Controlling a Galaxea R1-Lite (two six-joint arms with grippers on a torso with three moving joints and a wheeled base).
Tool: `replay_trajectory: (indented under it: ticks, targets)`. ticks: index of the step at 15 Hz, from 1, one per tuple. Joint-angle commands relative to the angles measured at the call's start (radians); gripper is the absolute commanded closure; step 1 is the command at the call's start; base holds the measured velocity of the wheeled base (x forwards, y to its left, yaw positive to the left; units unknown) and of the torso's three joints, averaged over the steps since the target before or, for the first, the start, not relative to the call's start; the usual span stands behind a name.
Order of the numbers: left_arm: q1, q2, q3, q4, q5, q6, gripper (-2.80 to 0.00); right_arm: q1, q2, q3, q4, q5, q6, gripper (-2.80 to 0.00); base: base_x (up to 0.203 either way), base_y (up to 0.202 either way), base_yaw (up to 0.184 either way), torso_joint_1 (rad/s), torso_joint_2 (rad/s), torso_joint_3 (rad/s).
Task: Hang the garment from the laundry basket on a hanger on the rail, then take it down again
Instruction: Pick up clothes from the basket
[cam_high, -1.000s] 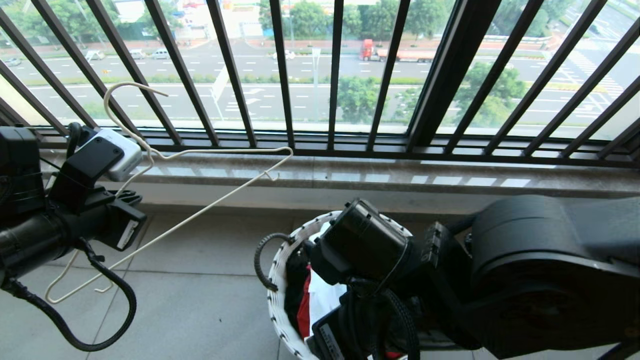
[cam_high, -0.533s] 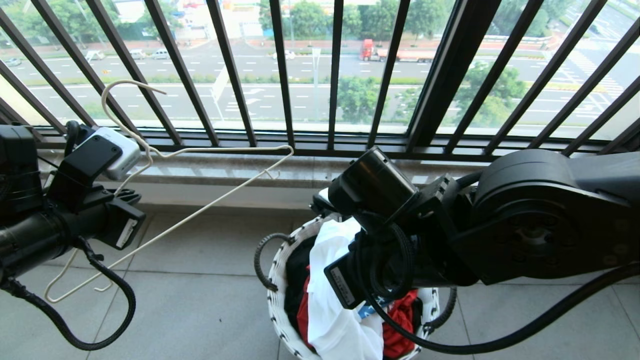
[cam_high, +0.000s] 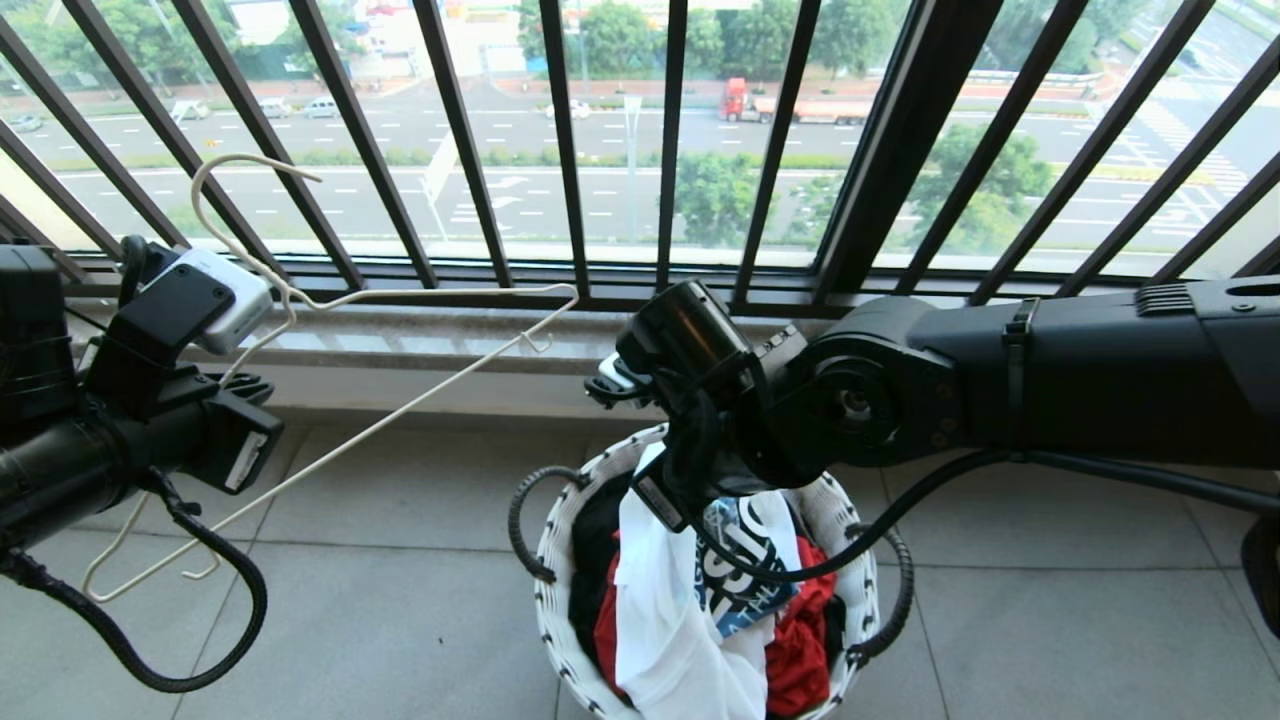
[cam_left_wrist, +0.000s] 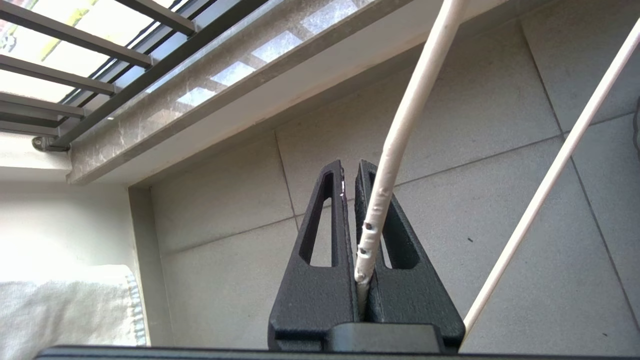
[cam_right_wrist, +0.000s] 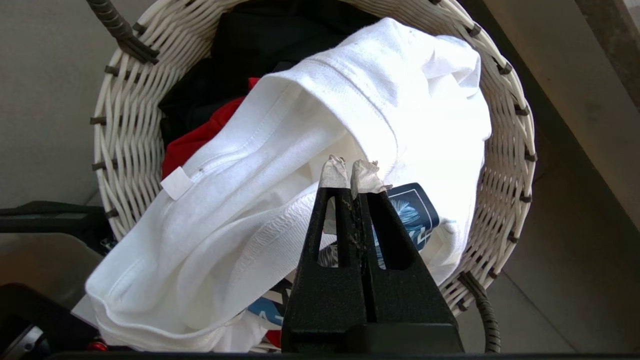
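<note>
White garment (cam_right_wrist: 280, 190) lies in basket below closed right gripper (cam_right_wrist: 351, 172); left gripper (cam_left_wrist: 349, 172) clamps hanger (cam_left_wrist: 395, 145).

Your left arm sits at the left edge of the head view, forearm angled up and inward, left gripper (cam_left_wrist: 350, 172) clamped tight with the hanger wire between its fingers. Your right arm stretches in level from the right, wrist bent down, right gripper (cam_right_wrist: 350, 170) pointing downward, its taped fingertips (cam_right_wrist: 332, 172) pinched together, no gap between them.
</note>
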Motion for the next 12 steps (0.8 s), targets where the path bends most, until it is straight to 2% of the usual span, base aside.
replay_trajectory:
  ticks: [1,7,12]
  targets:
    - [0.007,0.000,-0.001,-0.002,0.002,0.003,0.00,-0.010,0.048,-0.037,-0.001,-0.003,-0.092,0.00,0.000,0.000,0.000,0.000,0.00,0.000]
    - [0.012,-0.015,-0.001,-0.002,0.000,0.003,0.00,-0.048,0.115,-0.158,-0.002,0.001,-0.196,0.00,0.000,0.000,0.000,0.000,0.00,0.000]
    - [0.033,-0.022,-0.002,-0.002,-0.003,0.002,0.00,-0.058,0.122,-0.171,0.042,0.001,-0.328,0.00,0.000,0.000,0.000,0.000,0.00,0.000]
